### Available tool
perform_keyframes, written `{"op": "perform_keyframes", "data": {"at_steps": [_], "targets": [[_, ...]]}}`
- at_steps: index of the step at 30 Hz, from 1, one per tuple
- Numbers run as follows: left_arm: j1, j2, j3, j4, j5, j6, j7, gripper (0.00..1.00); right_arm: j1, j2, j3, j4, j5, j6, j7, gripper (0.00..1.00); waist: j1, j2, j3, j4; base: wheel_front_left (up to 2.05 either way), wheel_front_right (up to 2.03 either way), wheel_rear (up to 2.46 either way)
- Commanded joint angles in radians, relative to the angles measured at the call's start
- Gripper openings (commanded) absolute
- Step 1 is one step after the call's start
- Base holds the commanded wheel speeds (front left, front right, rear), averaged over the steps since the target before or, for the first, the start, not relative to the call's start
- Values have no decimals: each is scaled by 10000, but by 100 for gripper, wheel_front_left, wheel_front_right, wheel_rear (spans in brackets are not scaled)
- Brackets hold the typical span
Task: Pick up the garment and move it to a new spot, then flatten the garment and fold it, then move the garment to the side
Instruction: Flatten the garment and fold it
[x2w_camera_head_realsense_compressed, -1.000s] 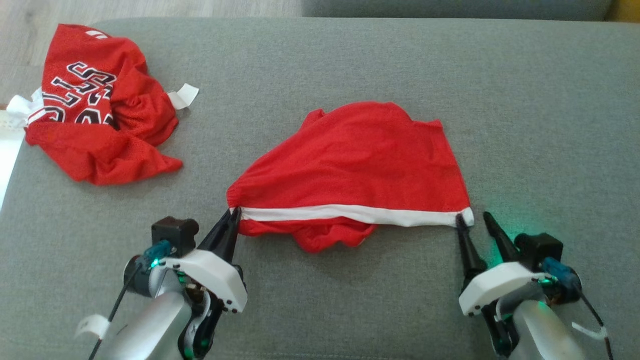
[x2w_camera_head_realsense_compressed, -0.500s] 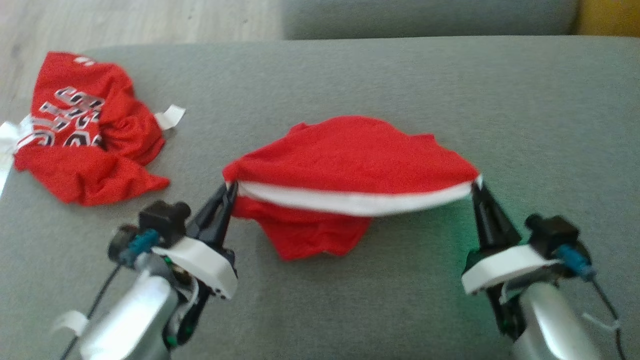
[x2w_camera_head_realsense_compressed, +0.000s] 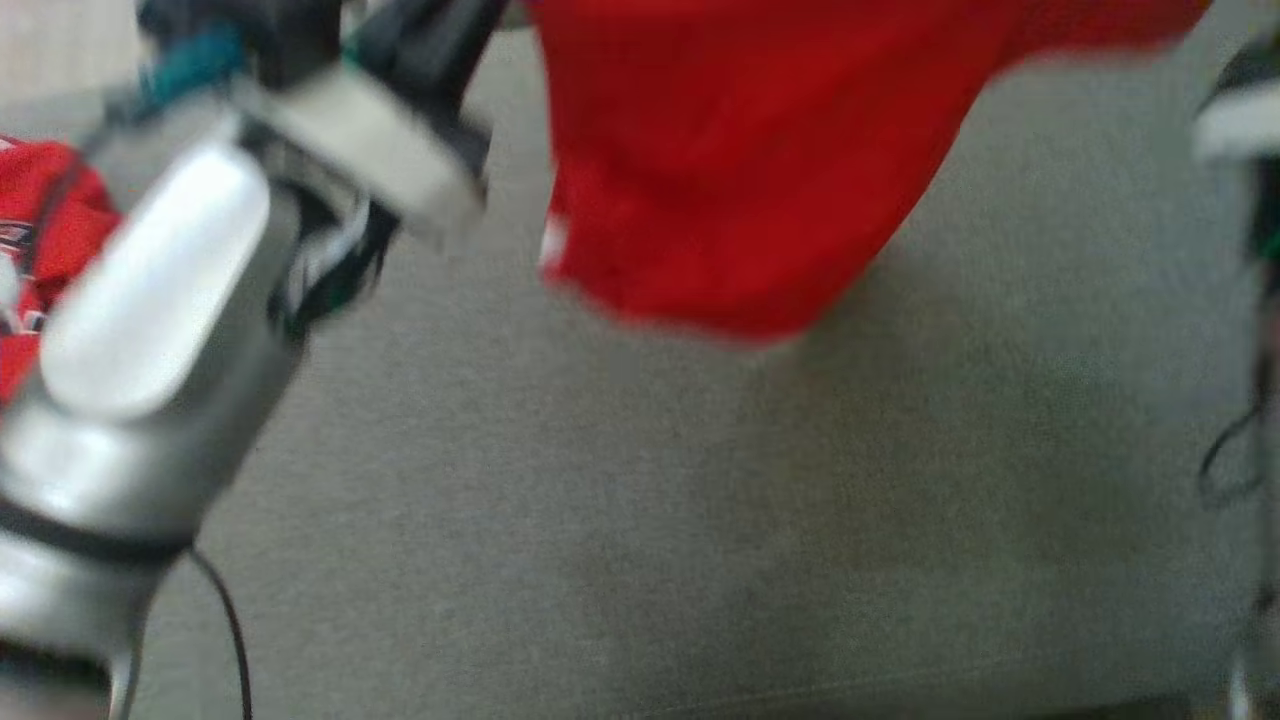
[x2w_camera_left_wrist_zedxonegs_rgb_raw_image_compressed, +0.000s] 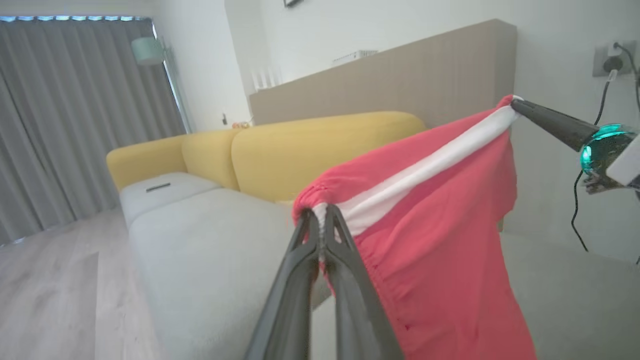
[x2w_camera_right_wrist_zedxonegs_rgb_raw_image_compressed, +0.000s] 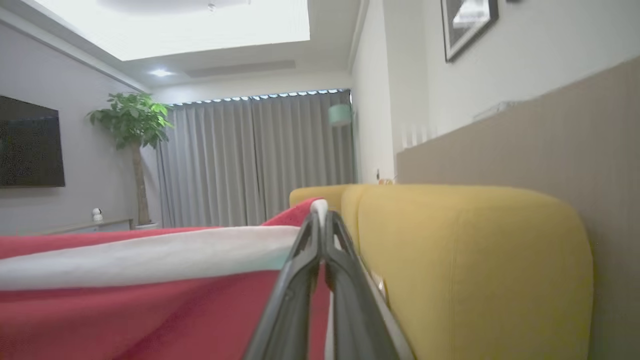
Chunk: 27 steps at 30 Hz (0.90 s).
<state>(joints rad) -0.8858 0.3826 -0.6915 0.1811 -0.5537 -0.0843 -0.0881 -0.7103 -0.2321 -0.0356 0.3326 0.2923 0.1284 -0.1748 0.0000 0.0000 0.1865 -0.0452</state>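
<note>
Head view, garment: the garment (x2w_camera_head_realsense_compressed: 740, 170) is smooth red cloth hanging in a blunt rounded lobe above the grey cushion (x2w_camera_head_realsense_compressed: 600, 500); its top is cut off and everything is blurred
Head view, cushion: coarse grey weave with a soft shadow beneath the cloth; whether the cloth touches it is unclear
Head view, arm: the left forearm (x2w_camera_head_realsense_compressed: 150, 290) is a glossy silver shell hiding much of a second red jersey (x2w_camera_head_realsense_compressed: 40, 200) at the cushion's left edge
Left wrist view, left gripper (x2w_camera_left_wrist_zedxonegs_rgb_raw_image_compressed: 324, 212): matte dark fingers pressed together on the gathered end of the white waistband (x2w_camera_left_wrist_zedxonegs_rgb_raw_image_compressed: 425, 170)
Left wrist view, right gripper (x2w_camera_left_wrist_zedxonegs_rgb_raw_image_compressed: 515, 102): its tip pinches the band's other end; the garment's lower part runs off the bottom
Right wrist view, right gripper: fingers clamped on the band's corner, with fine mesh draping left; a rounded, padded yellow sofa back (x2w_camera_right_wrist_zedxonegs_rgb_raw_image_compressed: 475, 260) stands behind
</note>
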Motion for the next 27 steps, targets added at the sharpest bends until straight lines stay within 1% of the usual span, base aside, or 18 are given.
{"op": "perform_keyframes", "data": {"at_steps": [1, 4, 7, 9, 11, 13, 17, 22, 24, 27], "targets": [[-1563, -71, 413, 190, 231, -146, -30, 0, -1174, -409, -33, -111, 46, 23, 77, 0, 0, 0, 1044, -534, 0, 0, 0], [-3335, -645, 231, 1206, 632, -307, -580, 0, -2560, -811, -247, 204, -112, 23, -54, 0, 0, 0, 1673, -808, 0, 0, 0], [-4787, -1147, 151, 2317, 1074, -375, -1393, 0, -3514, -1027, -378, 352, -282, 23, -270, 0, 0, 0, 2086, -1052, 0, 0, 0], [-5309, -1421, 162, 2886, 1290, -394, -1630, 0, -3780, -1094, -429, 352, -371, 23, -396, 0, 0, 0, 2232, -1187, 0, 0, 0], [-5435, -1506, 125, 3110, 1398, -406, -1685, 0, -3771, -1090, -444, 338, -405, 23, -449, 0, 0, 0, 2265, -1244, 0, 0, 0], [-5371, -1601, 52, 3370, 1576, -426, -1723, 0, -3447, -1004, -392, 286, -459, 23, -514, 0, 0, 0, 2288, -1346, 0, 0, 0], [-4105, -1474, 153, 3125, 1859, -447, -1732, 0, -2016, -704, -141, 15, -356, 23, -581, 0, 0, 0, 2277, -1474, 0, 0, 0], [-1394, -1247, 693, 2096, 2215, -454, -1734, 0, 494, -297, -216, -633, -186, 23, -641, 0, 0, 0, 2029, -1348, 0, 0, 0], [-197, -1206, 1030, 1407, 2528, -338, -1735, 0, 1503, -140, -338, -1046, -169, 23, -656, 0, 0, 0, 1841, -1281, 0, 0, 0], [1709, -1120, 1553, 139, 3167, 56, -1735, 0, 2922, 208, -462, -1799, -102, 23, -689, 0, 0, 0, 1444, -1266, 0, 0, 0]]}}
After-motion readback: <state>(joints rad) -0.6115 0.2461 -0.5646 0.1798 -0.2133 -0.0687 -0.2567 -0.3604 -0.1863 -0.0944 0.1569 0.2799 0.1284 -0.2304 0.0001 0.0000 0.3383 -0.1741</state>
